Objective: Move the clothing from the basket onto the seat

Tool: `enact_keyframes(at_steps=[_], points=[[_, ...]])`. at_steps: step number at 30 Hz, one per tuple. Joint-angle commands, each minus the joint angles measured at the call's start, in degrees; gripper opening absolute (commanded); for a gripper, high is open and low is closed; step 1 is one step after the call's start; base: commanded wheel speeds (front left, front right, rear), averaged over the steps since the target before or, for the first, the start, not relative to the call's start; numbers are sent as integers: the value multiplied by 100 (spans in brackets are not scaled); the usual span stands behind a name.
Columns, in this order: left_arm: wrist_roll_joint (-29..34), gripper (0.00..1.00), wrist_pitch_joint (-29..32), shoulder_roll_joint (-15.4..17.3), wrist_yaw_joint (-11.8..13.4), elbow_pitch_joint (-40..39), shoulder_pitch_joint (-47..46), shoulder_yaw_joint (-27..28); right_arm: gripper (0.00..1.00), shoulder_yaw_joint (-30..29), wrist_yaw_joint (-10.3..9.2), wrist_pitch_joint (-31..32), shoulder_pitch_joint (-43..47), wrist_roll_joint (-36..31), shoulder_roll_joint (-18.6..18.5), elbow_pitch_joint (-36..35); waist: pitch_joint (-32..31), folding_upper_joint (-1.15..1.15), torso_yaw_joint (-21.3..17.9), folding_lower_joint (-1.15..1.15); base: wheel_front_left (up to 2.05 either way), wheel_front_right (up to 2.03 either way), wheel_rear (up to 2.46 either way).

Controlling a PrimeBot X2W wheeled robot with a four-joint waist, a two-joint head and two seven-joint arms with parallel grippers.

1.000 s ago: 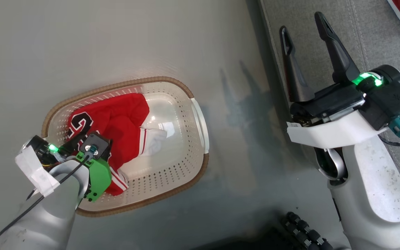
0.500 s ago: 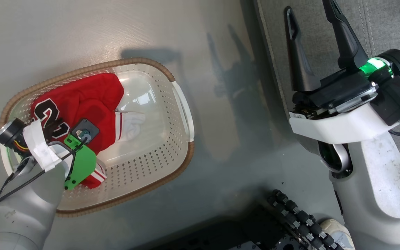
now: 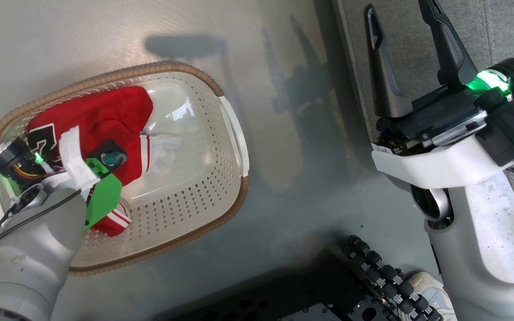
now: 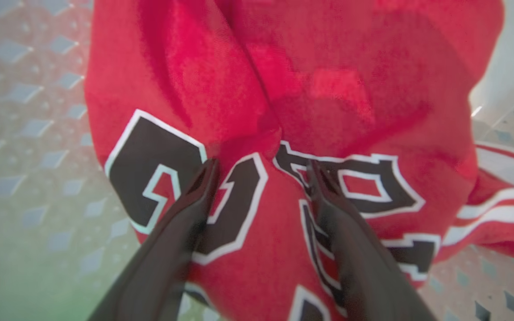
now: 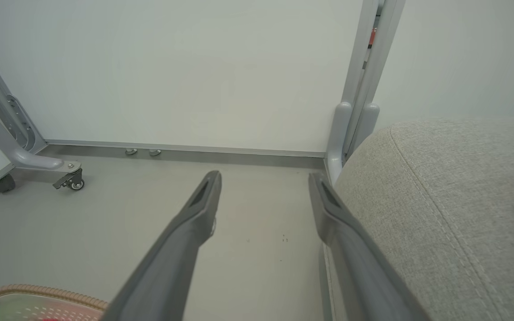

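My left end effector (image 4: 261, 178) stands open just over the red jersey with black-and-white lettering (image 4: 328, 98), surely soft and light, crumpled in the cream perforated plastic basket (image 3: 203, 191); I'd pinch its raised middle fold.

a red jersey (image 4: 310, 89) with black, white-edged lettering. a cream basket (image 3: 185, 196), brown-rimmed. a grey seat (image 5: 453, 205).
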Motion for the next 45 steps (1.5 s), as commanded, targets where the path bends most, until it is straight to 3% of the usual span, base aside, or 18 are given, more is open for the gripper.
enact_keyframes(at_steps=[1,2,3,4,11,20,32,45], points=[[20,100,72,-31,-21,15,-101,-38,100,-12,-6,-11,-46,-66,-10,-33,32,59,13,-1,0,0,0],[10,45,131,-57,-25,15,-120,-51,100,-13,-6,-11,-45,-82,-10,-40,43,59,16,-1,0,0,0],[32,11,189,-80,-33,15,-139,-90,100,-14,-6,-11,-46,-97,-10,-45,56,59,18,-1,0,0,0],[29,0,229,-98,-24,16,-160,-104,100,-8,-6,-11,-48,-121,-10,-43,65,59,18,-1,0,0,0],[-26,0,278,-276,25,12,-140,-206,100,-49,-6,-11,-48,-213,-10,-7,-5,59,62,-1,0,0,0],[-323,0,-643,-626,125,-51,142,-128,100,-93,-6,-11,93,-264,-11,85,-492,59,220,-1,0,0,0],[-770,0,-1669,-1151,-67,-130,266,-88,100,-183,-6,-11,440,-391,-13,364,-1455,59,600,-1,0,0,0],[-1540,0,-2566,-1250,-309,-645,805,-42,100,-343,-6,-11,1066,-545,-14,702,-2646,59,1097,-1,0,0,0]])
